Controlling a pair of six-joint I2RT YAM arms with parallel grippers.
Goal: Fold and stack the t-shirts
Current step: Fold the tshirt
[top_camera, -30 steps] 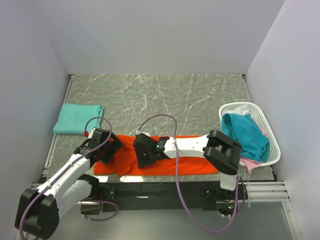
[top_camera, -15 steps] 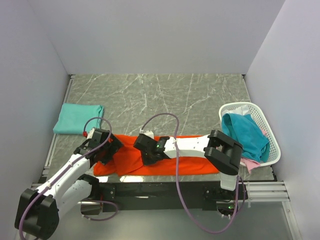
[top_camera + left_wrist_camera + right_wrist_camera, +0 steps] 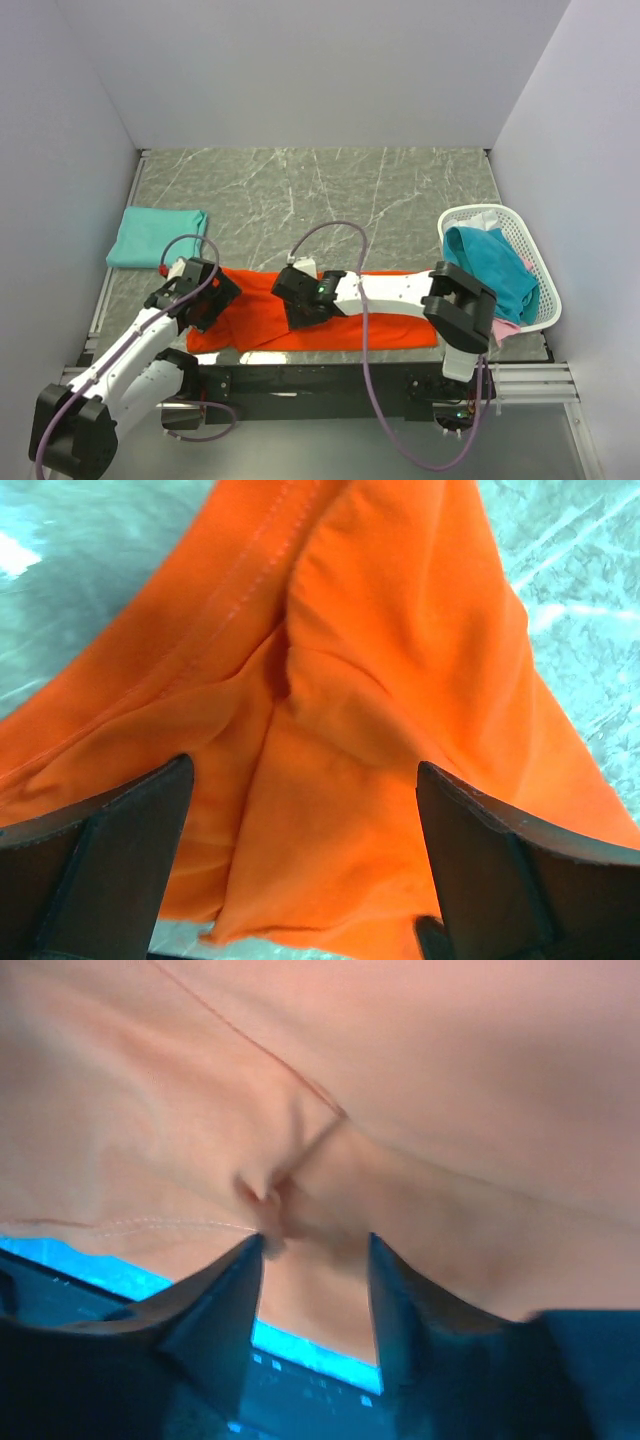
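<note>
A bright orange-red t-shirt (image 3: 380,320) lies stretched along the table's near edge, its left end rumpled. My left gripper (image 3: 205,300) hovers over that left end, wide open, with folds of the orange cloth (image 3: 330,680) under and between its fingers (image 3: 110,860). My right gripper (image 3: 303,305) sits low on the middle of the shirt. Its jaws stand a little apart, with a small pucker of cloth (image 3: 275,1195) just beyond the fingertips (image 3: 235,1280). A folded teal t-shirt (image 3: 155,237) lies at the far left.
A white lattice basket (image 3: 480,211) stands at the right edge, holding a crumpled teal t-shirt (image 3: 490,265) and a pink one (image 3: 500,327). Grey marble tabletop (image 3: 330,200) stretches behind the shirt. White walls close in the left, back and right sides.
The right gripper's jaws have parted, leaving a pucker in the orange cloth, and it has shifted slightly right. The left gripper edged a little left, still wide open.
</note>
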